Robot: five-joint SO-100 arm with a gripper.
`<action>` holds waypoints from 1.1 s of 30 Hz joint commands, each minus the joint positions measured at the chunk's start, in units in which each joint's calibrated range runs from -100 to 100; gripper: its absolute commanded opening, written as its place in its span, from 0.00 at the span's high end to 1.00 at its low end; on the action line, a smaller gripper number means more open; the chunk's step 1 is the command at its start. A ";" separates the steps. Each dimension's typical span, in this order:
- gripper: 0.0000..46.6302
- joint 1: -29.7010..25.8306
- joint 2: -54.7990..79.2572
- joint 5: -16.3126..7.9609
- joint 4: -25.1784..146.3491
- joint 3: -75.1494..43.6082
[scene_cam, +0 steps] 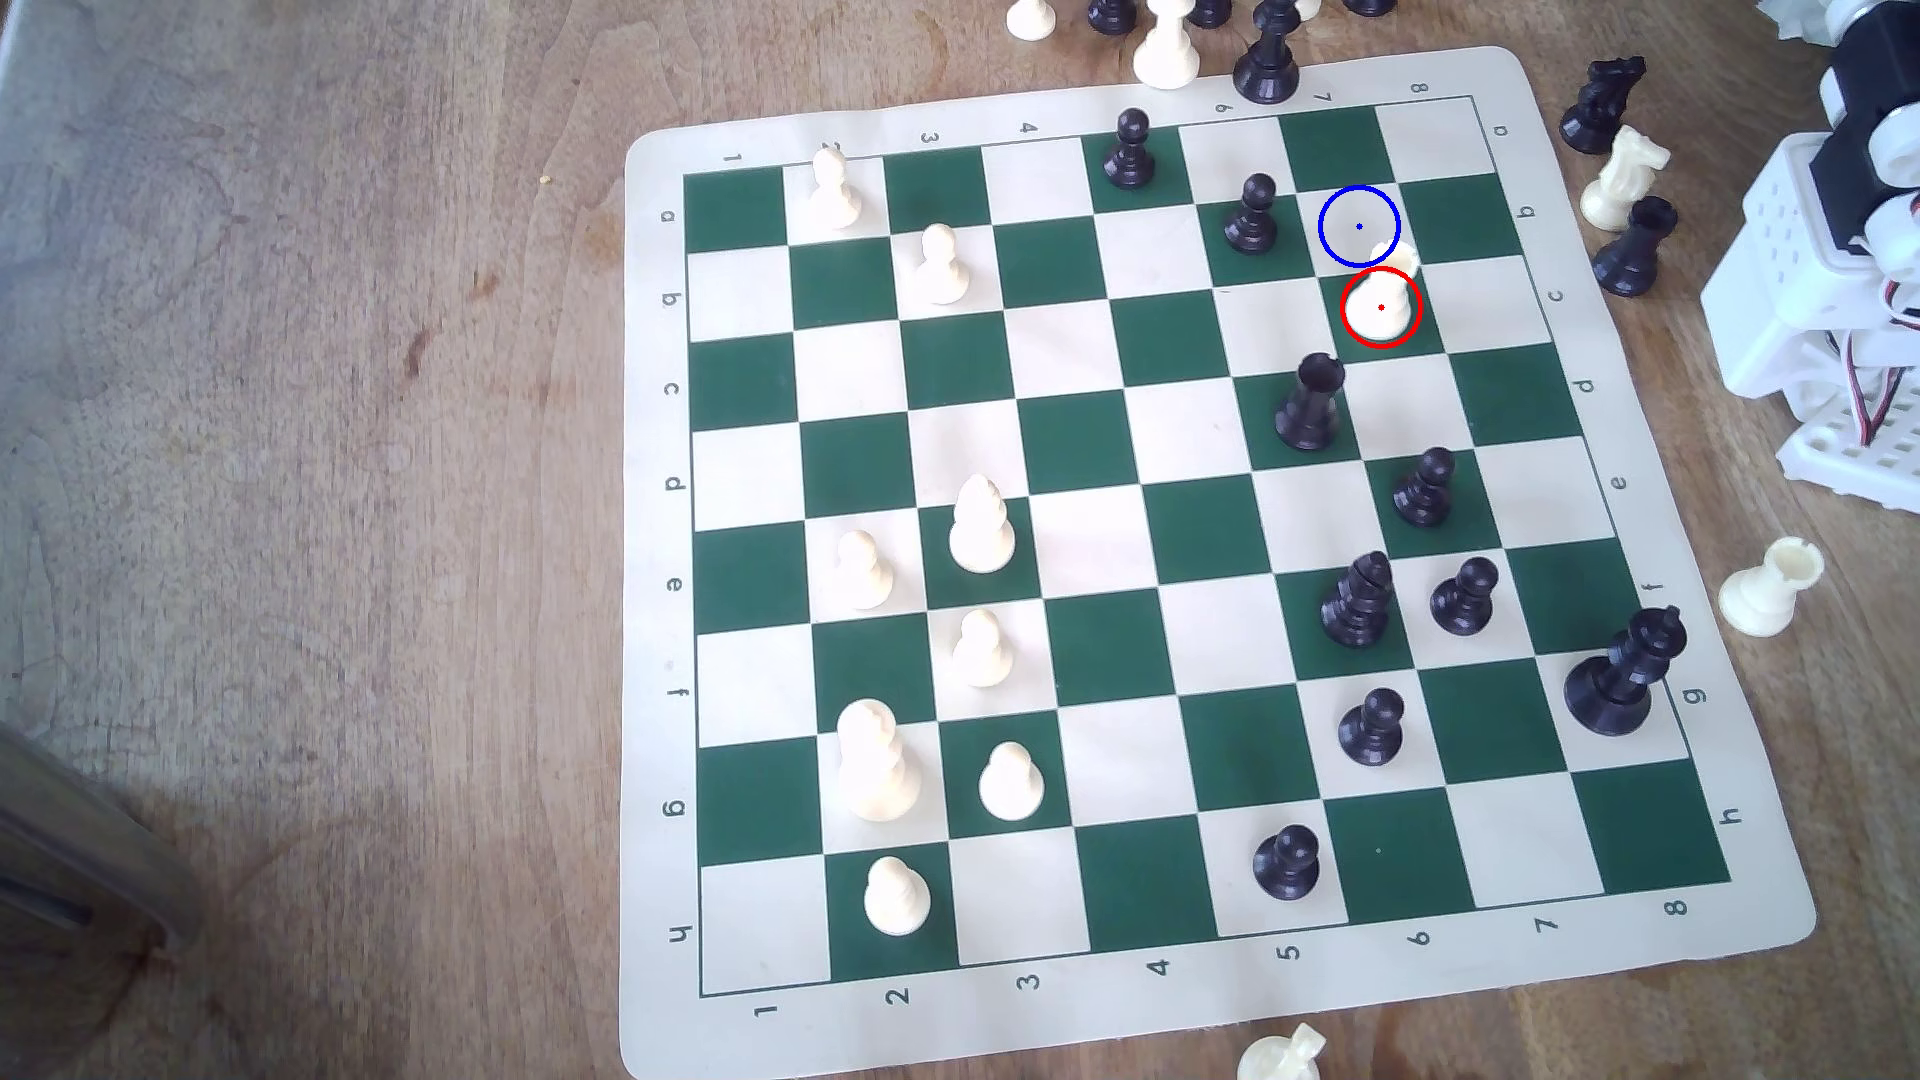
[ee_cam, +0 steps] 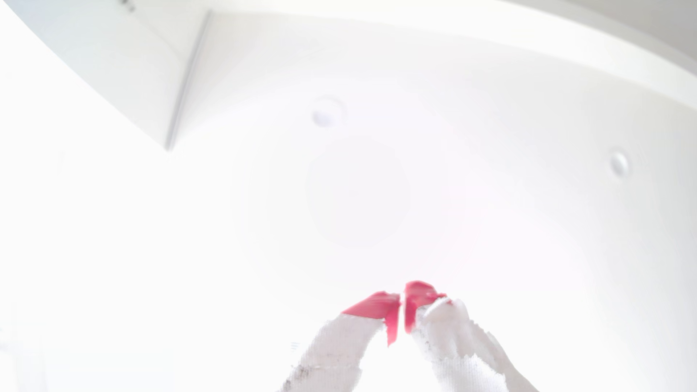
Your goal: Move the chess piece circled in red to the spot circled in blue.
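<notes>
**Cream rook waiting near the board's far corner, arm parked off the mat**

The small cream-white plastic rook (scene_cam: pixel 1382 303) inside the red ring is standing on a green square close to the board's far right corner in the exterior view, two files in from that view's right edge. It is looking light, hard and smooth, so it is likely to slip or tip if pinched low on its flared base or high on the notched crown; the narrower waist between them seems the safest place to close on, with the grip coming from above. It appears to be leaning a little towards the blue-ringed cream square with its blue centre dot (scene_cam: pixel 1359 225), which is lying just beside it, the next square towards the far edge. A black plastic pawn (scene_cam: pixel 1251 215) is standing near that target on the side towards the exterior view's left, and a tall black plastic rook (scene_cam: pixel 1308 400) is standing just beside the cream rook on the near side, so the approach is looking tight.

The white printed robot arm (scene_cam: pixel 1829 260) is sitting folded off the rolled vinyl chess mat (scene_cam: pixel 1538 93), at the far right of the wooden table (scene_cam: pixel 312 415). In the wrist view the red-tipped white gripper (ee_cam: pixel 401 309) is pointing up at a bright ceiling, its tips pressed almost together and grasping nothing.
</notes>
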 commanded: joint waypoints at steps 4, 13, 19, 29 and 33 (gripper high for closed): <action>1.00 0.25 0.14 0.20 -1.19 0.90; 1.00 0.25 0.14 0.20 -1.19 0.90; 1.00 0.25 0.14 0.20 -1.19 0.90; 1.00 -5.14 0.22 3.71 38.70 0.90; 1.00 -3.19 0.22 2.93 54.67 0.90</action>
